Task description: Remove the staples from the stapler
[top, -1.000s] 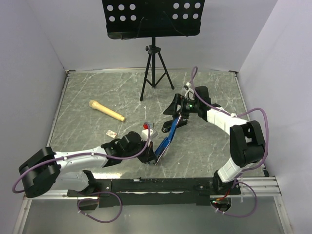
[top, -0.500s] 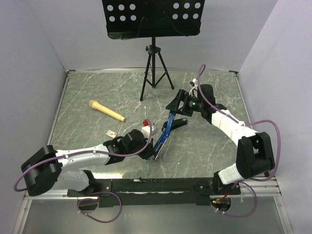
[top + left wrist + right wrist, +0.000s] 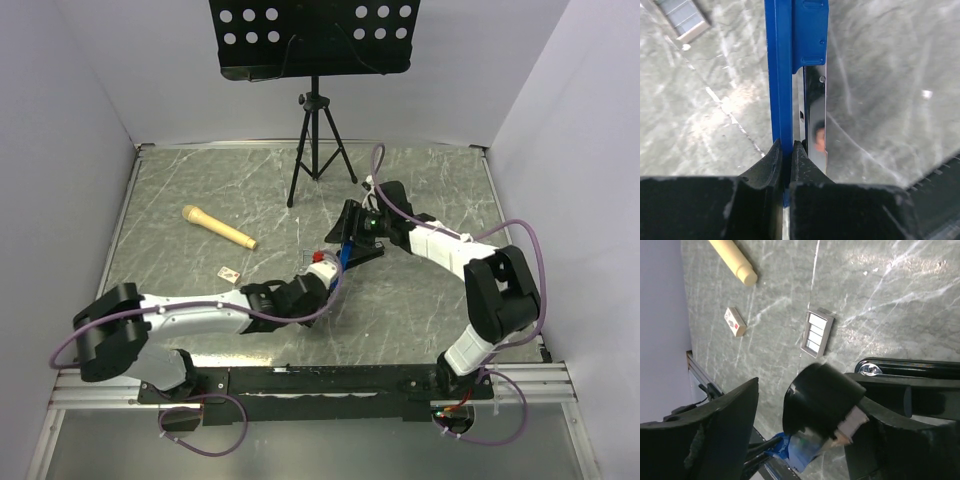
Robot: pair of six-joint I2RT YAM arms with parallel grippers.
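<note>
Status: mid-task, unload not confirmed. Stapler [image 3: 343, 252] sits near centre of the surface [image 3: 420, 300], opened out, between the two arms. Its blue top arm runs diagonally from R gripper [image 3: 350, 232] down to L gripper [image 3: 785, 148]. L gripper: jaws closed tight on the thin blue edge of that arm near its lower end, no gap visible in L wrist view. This end looks held up off the surface. R gripper: jaws wide apart over the hinge end. A black rounded part sits between them w/ clear space on one side, so nothing clamped as far as R wrist view shows. Black bar [image 3: 910, 369] w/ chrome rivet lies just beyond one finger, prob. the stapler's base. Chrome magazine [image 3: 815, 115] is exposed alongside the blue arm, facing L wrist cam. It is mirror-bright, so can't tell if a strip sits in it or the channel is bare. Small grey framed block [image 3: 817, 331] lies flat on the surface, apart from the stapler, touching nothing. It looks like a small frame with pale panes, not a staple strip, so it doesn't show whether any of the load is out. Done (judged): stapler gripped, opened, magazine accessible. Left (judged): verify channel empty, slide out any remainder, set stapler down. Beige mic [image 3: 218, 228] and small card [image 3: 229, 272] are off to the L side, not involved.
</note>
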